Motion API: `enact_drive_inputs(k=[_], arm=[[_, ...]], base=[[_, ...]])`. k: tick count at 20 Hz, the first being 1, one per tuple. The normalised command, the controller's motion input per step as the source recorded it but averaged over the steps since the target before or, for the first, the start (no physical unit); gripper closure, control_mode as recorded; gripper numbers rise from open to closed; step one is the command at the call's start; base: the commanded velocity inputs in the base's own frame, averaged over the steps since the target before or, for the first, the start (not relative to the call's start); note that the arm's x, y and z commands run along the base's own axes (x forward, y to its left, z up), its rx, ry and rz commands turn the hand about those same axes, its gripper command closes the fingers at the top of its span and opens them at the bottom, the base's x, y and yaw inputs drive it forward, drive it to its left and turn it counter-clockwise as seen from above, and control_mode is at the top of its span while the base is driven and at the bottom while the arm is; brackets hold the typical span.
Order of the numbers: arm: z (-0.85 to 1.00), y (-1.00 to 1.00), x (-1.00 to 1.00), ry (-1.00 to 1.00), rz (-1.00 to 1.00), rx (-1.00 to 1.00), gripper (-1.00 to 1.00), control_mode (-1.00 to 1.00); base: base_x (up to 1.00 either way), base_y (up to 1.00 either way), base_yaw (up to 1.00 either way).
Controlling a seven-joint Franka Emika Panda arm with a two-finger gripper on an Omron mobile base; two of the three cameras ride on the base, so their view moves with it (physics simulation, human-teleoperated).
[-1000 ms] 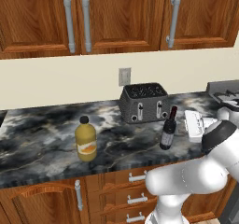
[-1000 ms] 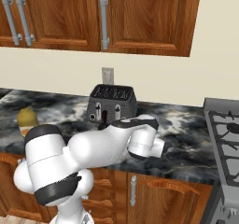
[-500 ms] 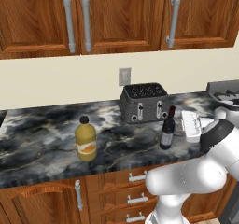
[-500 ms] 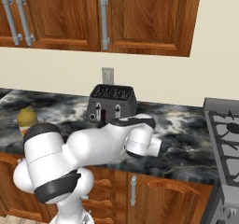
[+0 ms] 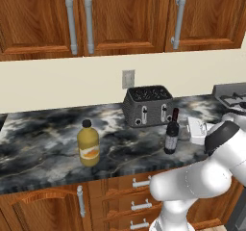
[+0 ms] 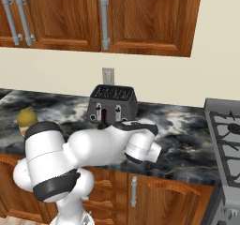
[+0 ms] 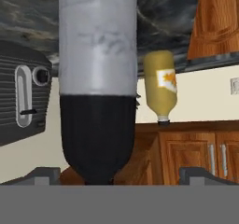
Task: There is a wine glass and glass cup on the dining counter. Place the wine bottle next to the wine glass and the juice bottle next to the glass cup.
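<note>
The dark wine bottle (image 5: 171, 134) stands upright on the marbled wall counter (image 5: 43, 143), just in front of the toaster. My gripper (image 5: 191, 131) reaches in from its right, level with the bottle's body. In the hand view the wine bottle (image 7: 97, 83) looms large and upside down between the two spread fingertips (image 7: 45, 175), and neither tip touches it. My gripper (image 7: 122, 175) is open. The yellow juice bottle (image 5: 88, 144) stands further left on the same counter, and the juice bottle (image 7: 161, 85) also appears beyond the wine bottle. The wine glass, glass cup and dining counter are out of view.
A dark grey toaster (image 5: 146, 105) sits against the wall behind the wine bottle. A stove (image 6: 227, 130) adjoins the counter on the right. Wooden cabinets (image 5: 120, 13) hang above, and drawers (image 5: 134, 196) sit below the counter edge.
My hand has edged a little left, closer to the wine bottle. The juice bottle stands where it was, and the wine bottle has tipped left to stand more upright.
</note>
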Motion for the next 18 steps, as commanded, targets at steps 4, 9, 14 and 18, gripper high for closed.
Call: enact_drive_inputs(k=[4,9,14,18], arm=[[-0.01,0.0,0.0,0.06,-0.13,0.02,-1.0,-1.0],[-0.03,0.25,0.0,0.0,-0.02,-0.03,-1.0,-1.0],[-0.05,0.17,0.03,0.05,0.0,-0.01,-1.0,-1.0],[-0.23,0.23,0.0,0.11,0.0,0.0,-1.0,-1.0]], base=[[0.0,0.0,0.0],[0.0,0.0,0.0],[0.0,0.0,0.0],[0.0,0.0,0.0]])
